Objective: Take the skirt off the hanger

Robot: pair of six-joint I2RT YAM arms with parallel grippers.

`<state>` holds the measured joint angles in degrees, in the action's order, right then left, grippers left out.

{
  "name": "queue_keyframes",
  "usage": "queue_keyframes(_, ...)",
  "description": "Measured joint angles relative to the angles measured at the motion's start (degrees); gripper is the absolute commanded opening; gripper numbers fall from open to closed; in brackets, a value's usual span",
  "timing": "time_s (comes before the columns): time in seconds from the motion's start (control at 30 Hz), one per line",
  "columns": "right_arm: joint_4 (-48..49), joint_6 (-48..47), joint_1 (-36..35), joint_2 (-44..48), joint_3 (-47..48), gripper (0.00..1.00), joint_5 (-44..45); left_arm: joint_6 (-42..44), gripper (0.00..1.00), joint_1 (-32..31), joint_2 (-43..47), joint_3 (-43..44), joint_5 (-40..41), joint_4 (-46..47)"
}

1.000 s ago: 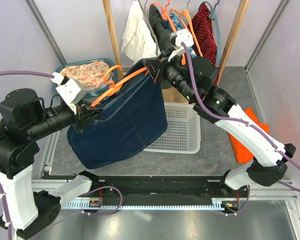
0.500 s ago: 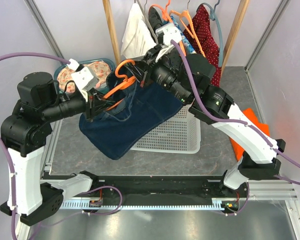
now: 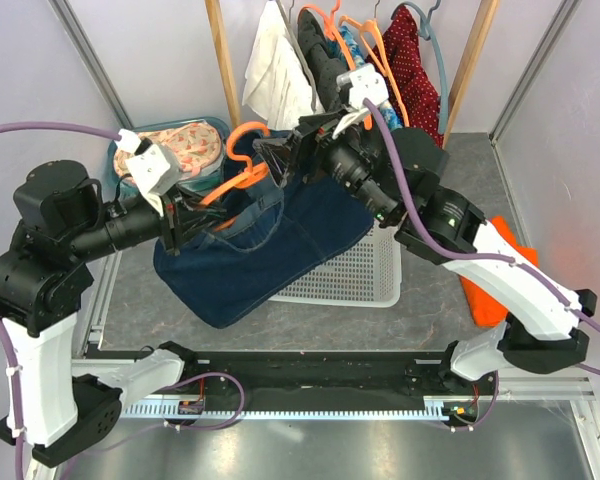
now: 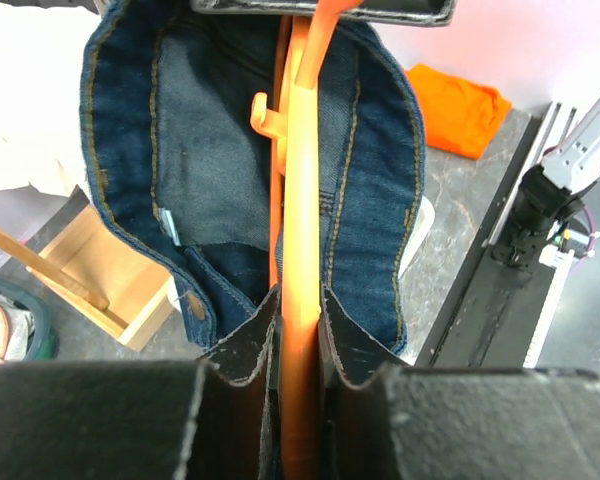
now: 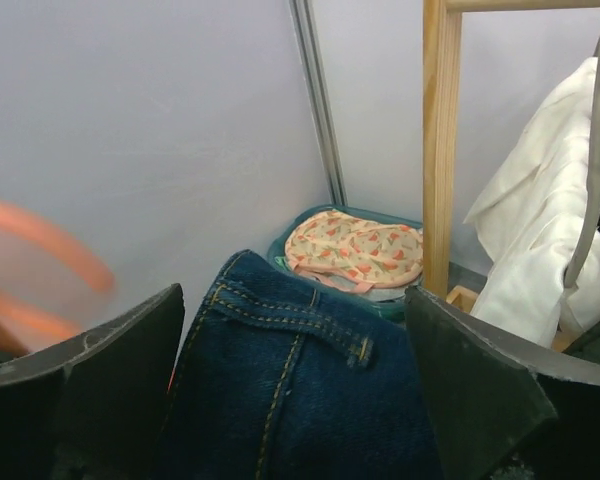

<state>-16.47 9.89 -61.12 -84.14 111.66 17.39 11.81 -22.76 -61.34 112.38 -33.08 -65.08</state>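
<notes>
- Your left gripper (image 4: 300,305) is clamped on the orange hanger (image 4: 301,200). In the left wrist view the bar runs straight out btwn the two fingers, w/ a pad tight on each side.
- The skirt (image 3: 265,245) (dark denim) is on the hanger. Just ahead of the left fingers the waistband gapes open around the bar, one side of the denim to the bar's left and the other to its right.
- Your right gripper (image 3: 282,158) is open at the skirt's waistband. In the right wrist view, denim w/ a belt loop fills the gap btwn its fingers (image 5: 100,370).
- From above, the two grippers point at each other, w/ hanger and waistband btwn them. The hanger's hook curls up just beside the right gripper's tips.
- The rest of the skirt hangs below both grippers. Its far edge overlaps the near-left corner of the white basket (image 3: 370,272), which sits under the right forearm. You can't tell from these views whether cloth and basket touch.
- Beyond the right fingers there's a teal bin (image 5: 278,252) holding a floral cloth (image 5: 355,250). A wooden post (image 5: 440,150) stands to the right of that, and a white garment (image 5: 540,250) hangs further right.
- Past the far end of the hanger, off to the left gripper's right, an orange cloth (image 4: 458,105) lies on the table, well apart from the skirt.
</notes>
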Motion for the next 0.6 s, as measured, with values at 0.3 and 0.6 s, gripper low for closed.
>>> queue_keyframes(0.3, 0.04, -0.61, -1.18, 8.48, -6.58, 0.98, -2.73, -5.66, 0.02, -0.09, -1.31, -4.20, 8.63, 9.64)
queue_keyframes(0.6, 4.15, -2.82, -14.01, 17.11, -11.50, 0.98, -3.15, -8.50, 0.02, 0.04, -4.24, -5.07, 14.75, 13.00)
